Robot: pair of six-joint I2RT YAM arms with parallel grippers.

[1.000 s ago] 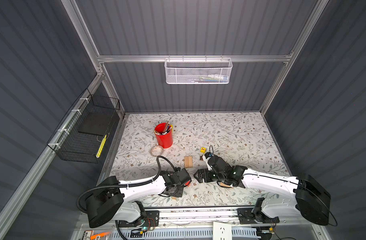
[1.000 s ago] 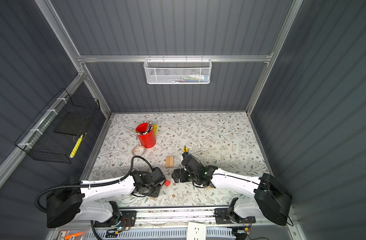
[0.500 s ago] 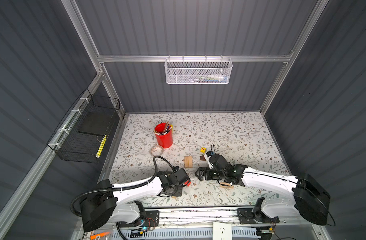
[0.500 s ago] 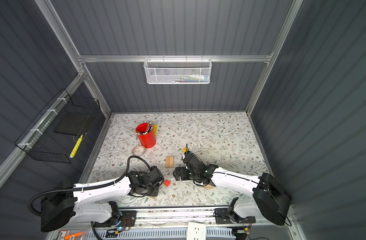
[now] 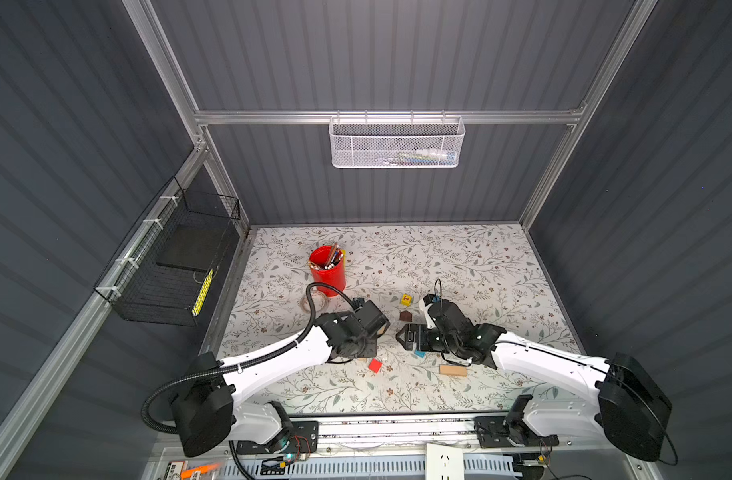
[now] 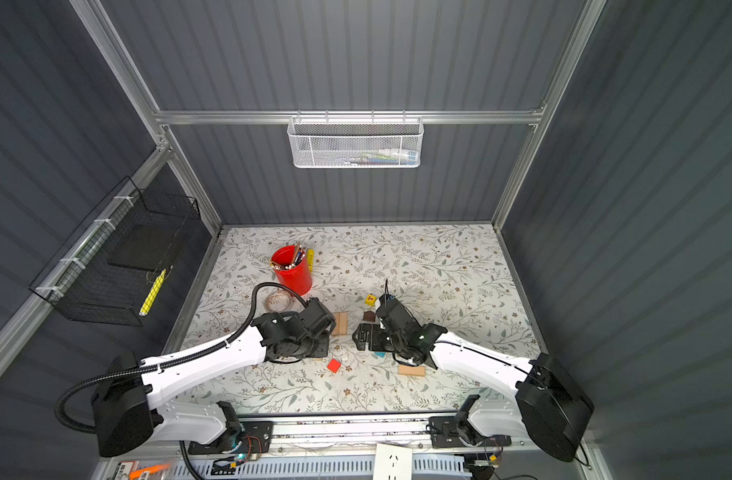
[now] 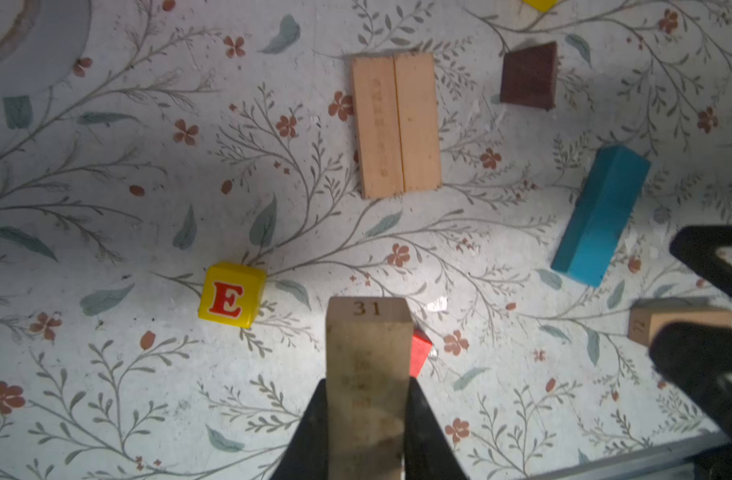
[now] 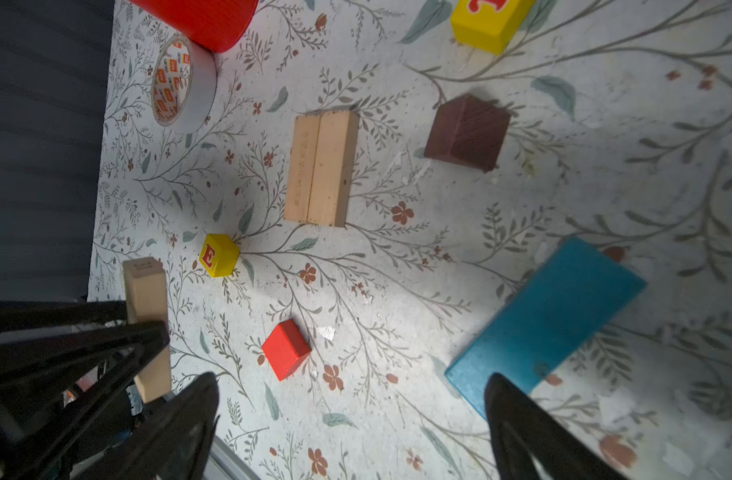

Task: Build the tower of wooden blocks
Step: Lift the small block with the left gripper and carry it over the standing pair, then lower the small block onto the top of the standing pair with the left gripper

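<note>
On left of mat [image 5: 480, 257], saw left gripper [image 7: 366, 384] clamped on tan plank [image 7: 368, 332]. Found two tan planks [image 7: 397, 124] flat, side by side, touching, at centre; red cube [image 8: 286, 349] nearer front edge. Further right, saw right gripper [image 8: 351, 399] spread wide, empty, close by blue plank [image 8: 551, 324] lying flat.

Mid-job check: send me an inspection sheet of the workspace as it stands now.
Surface: floral mat, nothing stacked.
Job's things: two tan planks paired flat; third plank in left hand; fourth plank, blue plank, red cube, yellow E cube, other yellow cube, brown roof piece loose.
Clutter: red pencil cup, tape roll.
Hands: left hand shut on third plank; right hand open, empty.
Cables: black hose loops off left arm.
Surroundings: white mesh basket, black wire basket on walls.
</note>
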